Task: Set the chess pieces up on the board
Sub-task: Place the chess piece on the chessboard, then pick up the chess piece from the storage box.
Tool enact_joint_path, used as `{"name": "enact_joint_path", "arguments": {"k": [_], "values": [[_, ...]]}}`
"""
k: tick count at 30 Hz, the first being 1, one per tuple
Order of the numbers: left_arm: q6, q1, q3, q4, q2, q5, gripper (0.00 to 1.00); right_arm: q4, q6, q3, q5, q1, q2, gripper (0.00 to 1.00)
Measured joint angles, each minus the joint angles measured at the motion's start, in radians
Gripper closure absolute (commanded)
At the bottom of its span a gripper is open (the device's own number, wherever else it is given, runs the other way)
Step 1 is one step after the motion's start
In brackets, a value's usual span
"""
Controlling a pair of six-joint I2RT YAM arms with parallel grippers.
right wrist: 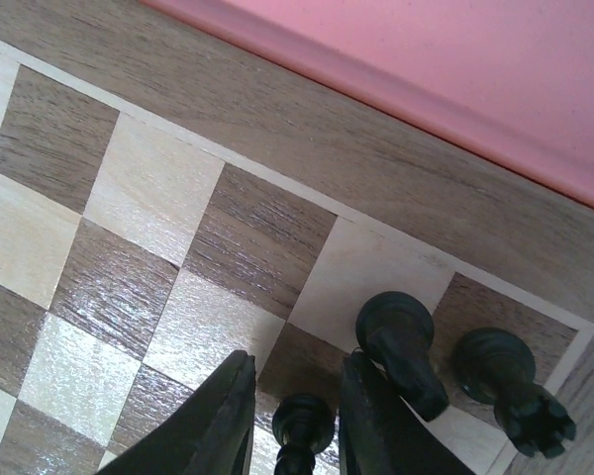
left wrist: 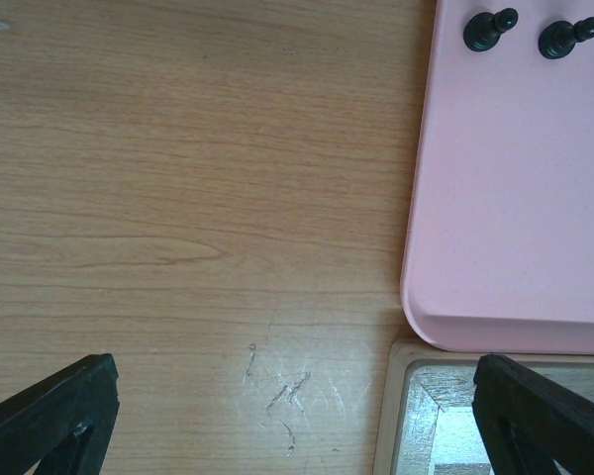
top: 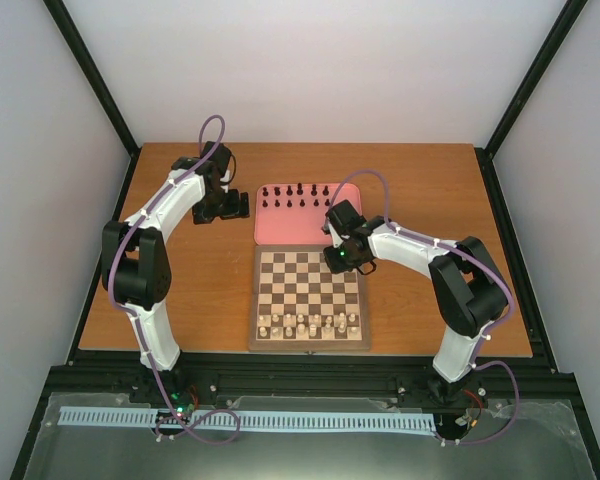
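My right pincer (right wrist: 295, 384) stands narrowly parted around a small black chess piece (right wrist: 302, 426) near the chequered wooden board's (right wrist: 129, 247) far corner. Lifting crookedly could topple it into the taller black piece (right wrist: 401, 346) alongside.

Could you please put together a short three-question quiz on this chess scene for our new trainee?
1. True or false: the left gripper is open and empty, over the table beside the pink tray.
2. Where do the cream pieces stand? A: on the pink tray. B: on the near rows of the board. C: on the bare table.
3. How many black pieces show in the right wrist view?

Key: 1 true. 2 B. 3 three: two stand free at the board's corner, and one is between the fingers of the right gripper.
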Motion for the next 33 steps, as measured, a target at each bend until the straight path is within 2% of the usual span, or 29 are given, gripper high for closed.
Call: {"name": "enact_joint_path", "arguments": {"k": [8, 15, 17, 20, 24, 27, 33], "values": [[0.0, 0.0, 0.0, 0.0, 0.0, 0.0, 0.0, -0.003, -0.001, 0.0, -0.007, 0.0, -0.002, 0.74], [0.0, 0.0, -0.006, 0.002, -0.01, 0.0, 0.0, -0.08, -0.008, 0.035, -0.023, 0.0, -0.058, 0.69], [0.0, 0.0, -0.006, 0.002, -0.011, 0.0, 0.0, -0.1, -0.008, 0.05, -0.028, 0.0, -0.098, 0.62], [0.0, 0.0, -0.006, 0.002, -0.012, 0.0, 0.0, -0.127, -0.004, 0.077, -0.034, 0.0, -0.156, 0.45], [0.0, 0.0, -0.006, 0.002, -0.013, 0.0, 0.0, -0.166, -0.007, 0.145, -0.03, 0.001, -0.18, 0.32], [0.0, 0.0, -0.006, 0.002, -0.014, 0.0, 0.0, -0.185, -0.024, 0.222, -0.016, -0.001, -0.157, 0.25], [0.0, 0.0, -0.006, 0.002, -0.023, 0.0, 0.0, -0.198, -0.037, 0.467, 0.002, -0.034, 0.032, 0.24]]}}
